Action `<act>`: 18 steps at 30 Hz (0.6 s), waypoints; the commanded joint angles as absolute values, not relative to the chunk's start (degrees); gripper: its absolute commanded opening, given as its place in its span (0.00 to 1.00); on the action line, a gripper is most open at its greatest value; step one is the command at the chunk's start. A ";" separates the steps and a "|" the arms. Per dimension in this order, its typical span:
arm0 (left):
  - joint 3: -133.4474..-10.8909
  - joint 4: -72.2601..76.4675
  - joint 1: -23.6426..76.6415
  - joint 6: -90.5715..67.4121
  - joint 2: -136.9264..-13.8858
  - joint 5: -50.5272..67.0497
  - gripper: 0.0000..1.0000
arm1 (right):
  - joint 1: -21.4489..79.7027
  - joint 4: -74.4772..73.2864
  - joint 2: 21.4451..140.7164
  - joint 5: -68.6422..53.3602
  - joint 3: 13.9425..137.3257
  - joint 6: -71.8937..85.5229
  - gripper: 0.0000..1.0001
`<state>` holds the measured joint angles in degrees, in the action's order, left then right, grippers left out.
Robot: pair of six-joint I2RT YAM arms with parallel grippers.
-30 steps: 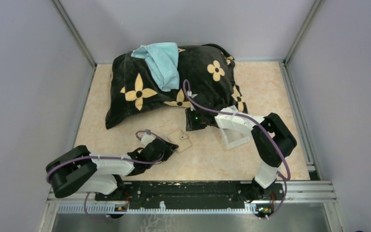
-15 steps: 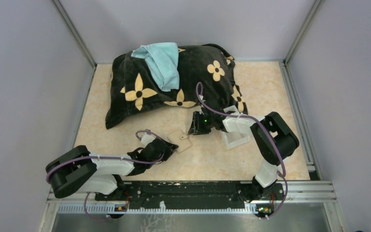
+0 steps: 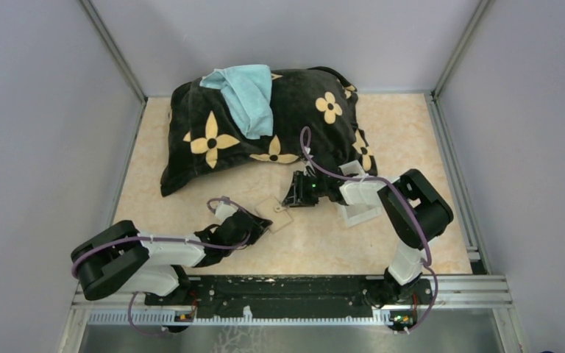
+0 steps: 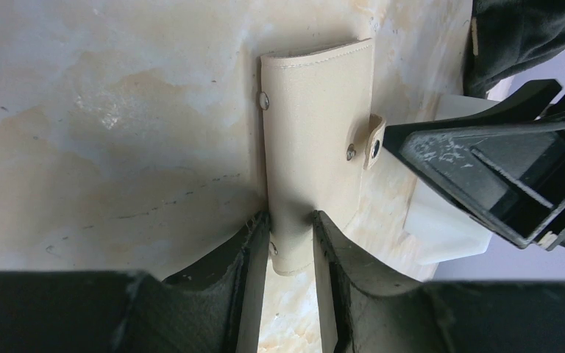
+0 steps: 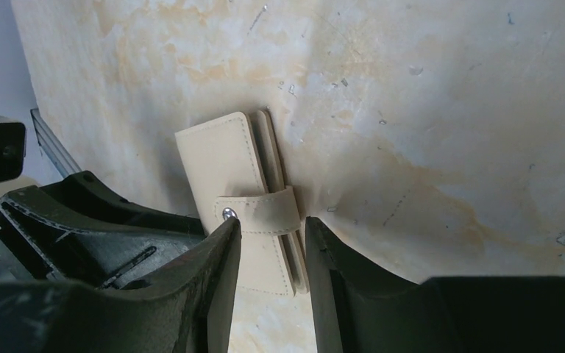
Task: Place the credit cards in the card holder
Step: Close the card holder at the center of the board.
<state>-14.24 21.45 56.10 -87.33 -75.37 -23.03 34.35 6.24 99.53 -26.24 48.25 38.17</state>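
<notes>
While it lies folded on the mottled beige worktop (image 3: 412, 132), the small tan leather-like card holder (image 3: 274, 213) sits near the middle of the scene, between the two arms. The left gripper (image 4: 290, 220) reaches in from the near left, and its fingers are parted at the holder's near end, one beside its edge, the other over its face. The right gripper (image 5: 272, 228) comes in from the right with its fingers parted over the holder's little snap tab (image 5: 261, 212); whether they touch the tab cannot be told. Just right of the holder stands a white open plastic tray (image 3: 360, 213). Farther back rests a black cushion with yellow flowers (image 3: 301, 118), a light blue cloth (image 3: 246, 95) draped over it.
</notes>
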 commanded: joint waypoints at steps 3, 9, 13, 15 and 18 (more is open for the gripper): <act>-12.57 10.98 55.55 -84.06 -78.95 -22.59 0.37 | 34.10 10.10 100.25 -27.09 47.05 38.59 0.39; -12.57 11.16 55.61 -83.83 -79.28 -22.41 0.37 | 34.15 11.25 100.89 -26.92 47.06 38.82 0.39; -12.33 10.99 55.56 -83.73 -79.11 -22.32 0.37 | 34.11 11.26 101.12 -26.79 48.03 39.02 0.39; -12.17 10.99 55.55 -83.88 -79.06 -22.32 0.37 | 34.08 10.88 101.92 -27.10 49.10 38.88 0.39; -11.96 10.99 55.55 -83.93 -79.01 -22.38 0.37 | 34.10 10.64 103.11 -27.64 50.18 38.84 0.39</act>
